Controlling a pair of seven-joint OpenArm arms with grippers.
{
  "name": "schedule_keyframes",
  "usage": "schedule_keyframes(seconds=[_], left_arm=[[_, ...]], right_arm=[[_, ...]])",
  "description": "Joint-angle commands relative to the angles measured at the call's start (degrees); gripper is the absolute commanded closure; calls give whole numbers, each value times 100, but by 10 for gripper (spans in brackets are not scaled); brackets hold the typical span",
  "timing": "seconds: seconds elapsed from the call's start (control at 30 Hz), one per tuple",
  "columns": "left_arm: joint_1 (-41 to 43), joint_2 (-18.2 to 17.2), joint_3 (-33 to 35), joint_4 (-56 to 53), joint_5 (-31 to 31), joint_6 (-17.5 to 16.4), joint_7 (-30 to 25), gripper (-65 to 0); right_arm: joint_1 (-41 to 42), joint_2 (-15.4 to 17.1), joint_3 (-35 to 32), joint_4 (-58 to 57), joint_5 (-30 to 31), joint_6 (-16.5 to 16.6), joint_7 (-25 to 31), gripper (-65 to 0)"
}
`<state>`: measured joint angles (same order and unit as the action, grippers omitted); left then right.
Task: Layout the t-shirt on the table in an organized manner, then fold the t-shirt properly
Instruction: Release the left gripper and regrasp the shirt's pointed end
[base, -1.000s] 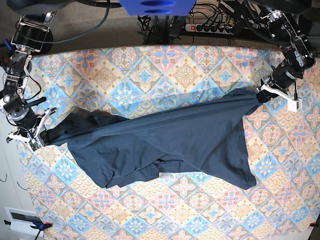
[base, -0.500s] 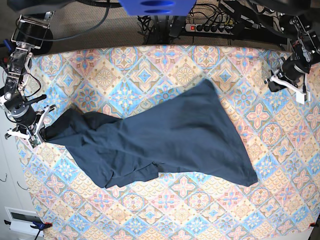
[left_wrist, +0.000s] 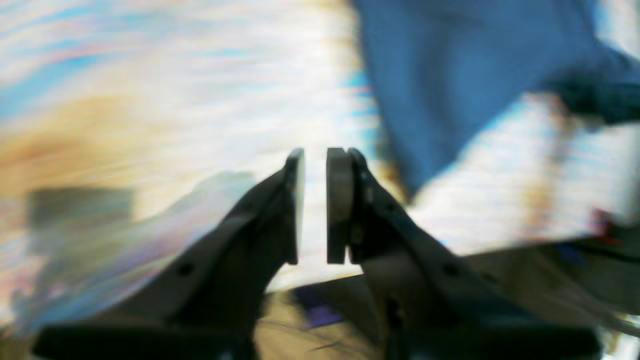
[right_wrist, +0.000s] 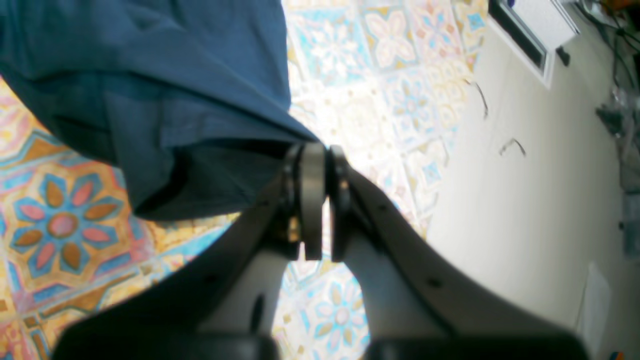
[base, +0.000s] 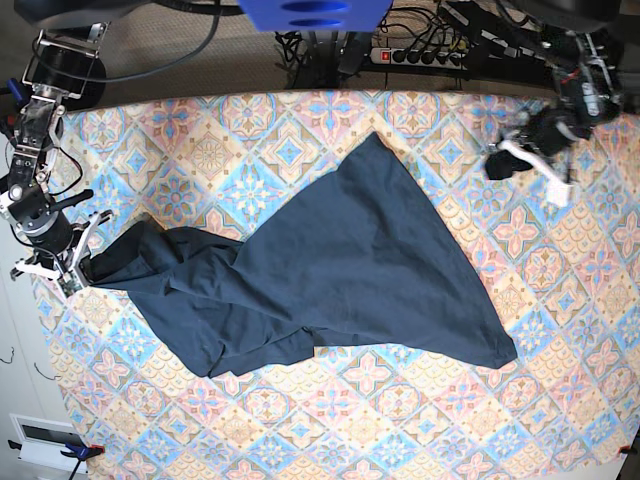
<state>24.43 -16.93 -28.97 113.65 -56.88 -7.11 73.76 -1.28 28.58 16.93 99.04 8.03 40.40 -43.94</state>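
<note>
The dark navy t-shirt (base: 350, 260) lies crumpled and slanted across the table (base: 200, 130), one corner pointing to the far middle (base: 375, 140). At the table's left edge my right gripper (base: 80, 268) is shut on the shirt's bunched left end. The right wrist view shows cloth of the t-shirt (right_wrist: 150, 75) pinched at the tips of the right gripper (right_wrist: 320, 150). My left gripper (base: 497, 160) hovers over bare cloth at the far right, apart from the shirt. In the blurred left wrist view the left gripper (left_wrist: 315, 155) is open by a narrow gap with nothing in it; the t-shirt (left_wrist: 450, 75) lies beyond.
A power strip (base: 420, 55) and cables run behind the table's far edge. A white box (base: 40, 435) sits on the floor past the left front corner. The table edge runs close beside my right gripper.
My left gripper has let go of the shirt's right corner and moved a short way over the table. The freed corner has dropped back toward the far middle. The right gripper keeps its hold.
</note>
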Motion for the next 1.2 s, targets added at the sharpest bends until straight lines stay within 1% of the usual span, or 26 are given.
schedule_keyframes(seconds=[0.0,0.17,0.23,0.27,0.3,0.37,0.43,0.5,0.57,0.7,0.87,0.97,1.17], left_arm=[[32,53,124,104,-48,4,-39,-87],[23,625,1055,104,304,4,-48,-88],[41,748,1328,104,462,4,-48,-91],[67,783,1486,104,532,4,-48,-106],[67,801,1618,104,585,4,-48,-132],[67,915,1759,104,690,4,-48,-212],[67,1012,1847,104,822,13,-48,-313],[76,1055,1926,95,875,13,-48,-398],[59,1091,1943,86,875,13,-48,-444],[-117,1249,1908,-72,893,13,-171,-437],[-486,1548,1952,-670,1174,13,-242,-401],[-557,1688,1952,-907,1192,13,-242,-357],[-610,1644,1952,-969,1192,13,-215,-260]], right_arm=[[88,136,61,104,63,-40,117,-3],[80,136,61,78,63,-40,117,-3],[80,136,61,87,63,-40,117,-3],[80,136,61,87,63,-40,117,-3],[80,136,61,87,63,-40,117,-3],[80,136,52,87,63,-40,117,-3],[80,136,43,104,63,-40,117,-3],[80,136,52,96,63,-40,117,-3],[88,136,43,87,63,-40,117,-3],[88,136,35,96,63,-40,117,-3],[88,136,35,96,63,-40,117,-3],[88,136,52,96,63,-40,117,-3],[88,136,61,78,63,-40,117,-3]])
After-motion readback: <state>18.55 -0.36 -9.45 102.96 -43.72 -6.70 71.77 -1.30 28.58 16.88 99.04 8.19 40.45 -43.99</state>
